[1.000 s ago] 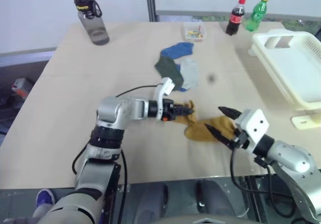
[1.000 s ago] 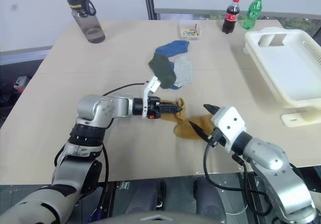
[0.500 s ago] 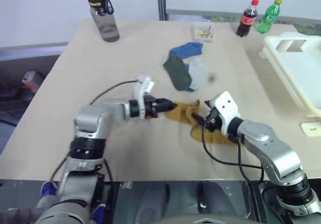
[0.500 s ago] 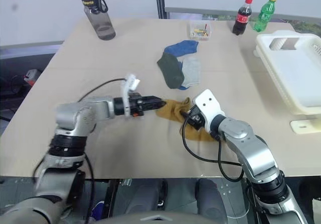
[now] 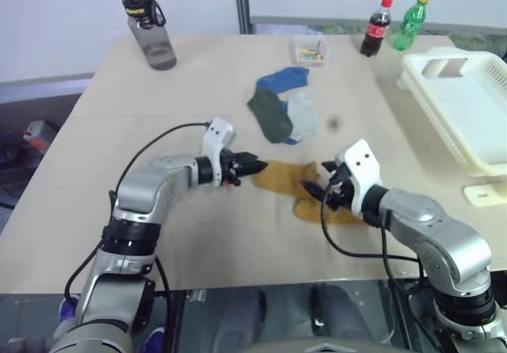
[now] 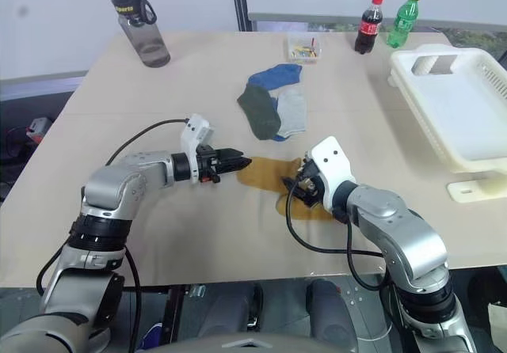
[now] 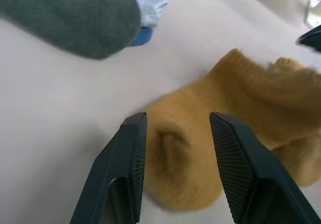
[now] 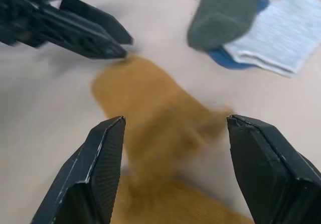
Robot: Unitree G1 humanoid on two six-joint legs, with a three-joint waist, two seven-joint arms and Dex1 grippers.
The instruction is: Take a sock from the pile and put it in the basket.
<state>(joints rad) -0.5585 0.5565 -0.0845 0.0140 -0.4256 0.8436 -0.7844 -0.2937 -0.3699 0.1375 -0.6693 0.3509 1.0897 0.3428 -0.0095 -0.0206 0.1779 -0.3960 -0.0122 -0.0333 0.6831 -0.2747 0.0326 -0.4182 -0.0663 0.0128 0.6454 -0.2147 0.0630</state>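
Compared with a second before, the left gripper [image 5: 255, 165] had drawn back toward the left, dragging one end of the mustard sock [image 5: 287, 177] with it, so the sock lay stretched out flatter. Its fingers [image 7: 131, 153] stood partly apart over the sock's end; a real grip could not be told. The right gripper [image 5: 315, 188] had come in from the right to the sock's other end, fingers [image 8: 103, 158] wide apart above it.

The pale wooden table [image 5: 119, 139] carried a grey bottle [image 5: 146, 28] at the far left, the pile [image 5: 281, 104] in the middle, a small clear box [image 5: 307, 51], two drink bottles [image 5: 374, 27], and the basket [image 5: 467, 100] at the right, empty. A light wall stood behind.
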